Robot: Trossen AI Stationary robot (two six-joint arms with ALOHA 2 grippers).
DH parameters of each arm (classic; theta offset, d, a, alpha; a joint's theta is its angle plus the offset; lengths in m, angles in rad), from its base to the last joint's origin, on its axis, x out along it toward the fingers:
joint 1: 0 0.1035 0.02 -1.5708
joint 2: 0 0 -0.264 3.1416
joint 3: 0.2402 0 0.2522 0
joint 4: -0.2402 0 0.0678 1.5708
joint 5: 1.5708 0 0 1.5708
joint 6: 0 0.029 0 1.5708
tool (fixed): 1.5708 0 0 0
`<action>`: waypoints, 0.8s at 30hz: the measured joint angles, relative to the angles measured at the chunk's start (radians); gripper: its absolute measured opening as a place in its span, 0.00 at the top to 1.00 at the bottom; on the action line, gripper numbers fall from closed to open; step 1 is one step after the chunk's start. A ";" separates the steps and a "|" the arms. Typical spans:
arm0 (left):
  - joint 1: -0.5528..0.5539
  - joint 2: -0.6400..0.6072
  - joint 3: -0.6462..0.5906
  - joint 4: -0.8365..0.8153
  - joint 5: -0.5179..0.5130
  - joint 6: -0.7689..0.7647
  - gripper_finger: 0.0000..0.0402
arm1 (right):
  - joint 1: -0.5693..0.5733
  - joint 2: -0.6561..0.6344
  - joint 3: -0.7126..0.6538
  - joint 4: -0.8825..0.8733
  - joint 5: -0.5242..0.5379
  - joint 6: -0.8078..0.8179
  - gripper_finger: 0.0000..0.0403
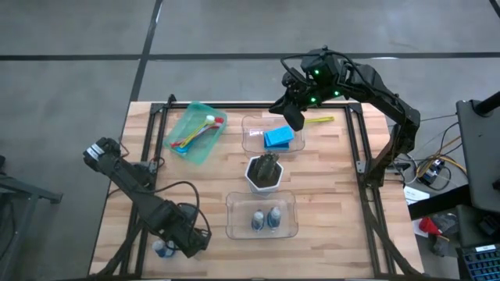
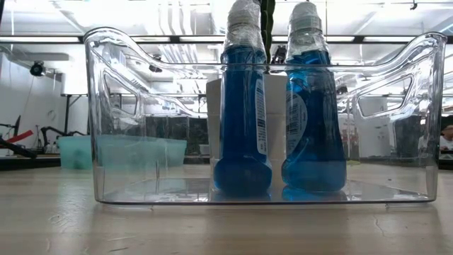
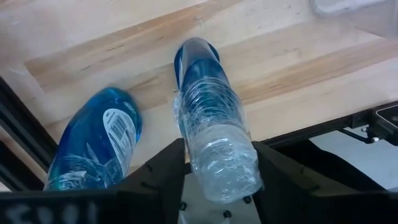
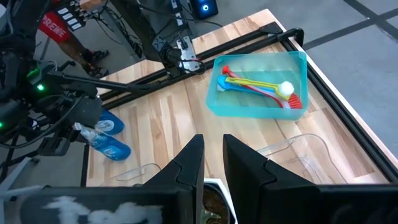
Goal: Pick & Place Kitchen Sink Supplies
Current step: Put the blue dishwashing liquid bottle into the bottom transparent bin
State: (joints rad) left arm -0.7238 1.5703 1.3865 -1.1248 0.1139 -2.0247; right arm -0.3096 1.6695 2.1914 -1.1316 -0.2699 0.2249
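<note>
My left gripper (image 1: 181,243) (image 3: 219,171) is at the table's near left corner, low over two clear bottles of blue liquid, both upright. It is shut on one bottle (image 3: 211,118); the other bottle (image 3: 93,149) stands beside it. My right gripper (image 1: 293,117) (image 4: 213,146) hangs above the far clear bin (image 1: 254,125), which holds blue sponges (image 1: 279,138). Its fingers stand a narrow gap apart and hold nothing. A yellow brush (image 1: 319,120) lies flat on the table just right of it. Two more bottles (image 2: 242,106) (image 2: 311,106) stand upright in the near bin (image 1: 234,222). My left gripper pinches the bottle's plastic-wrapped cap end (image 3: 224,168) between its two fingers (image 3: 165,180), one on each side. The fingers lie along the bottle, which stretches away from them. The bottle's base (image 3: 194,53) is down at the table; whether it rests there, I cannot tell.
A green tray (image 1: 181,117) at the far left holds several coloured brushes (image 4: 261,87). The white hexagonal pot (image 1: 264,173) with a dark plant stands between the two bins. Black frame rails (image 1: 361,140) run along the table's edges. Bare wood lies right of the bins.
</note>
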 joint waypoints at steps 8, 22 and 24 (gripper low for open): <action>0.001 0.000 0.000 0.004 0.000 -0.008 0.69 | 0.000 0.000 0.000 0.000 0.000 -0.001 0.86; 0.054 -0.038 0.061 -0.043 -0.053 0.023 0.69 | -0.005 0.000 0.000 -0.026 0.000 -0.001 0.86; 0.069 -0.055 0.076 -0.053 -0.053 0.033 0.69 | -0.005 0.000 0.001 -0.028 0.001 0.000 0.86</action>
State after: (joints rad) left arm -0.6549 1.5155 1.4622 -1.1777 0.0608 -1.9916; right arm -0.3147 1.6695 2.1920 -1.1597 -0.2691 0.2244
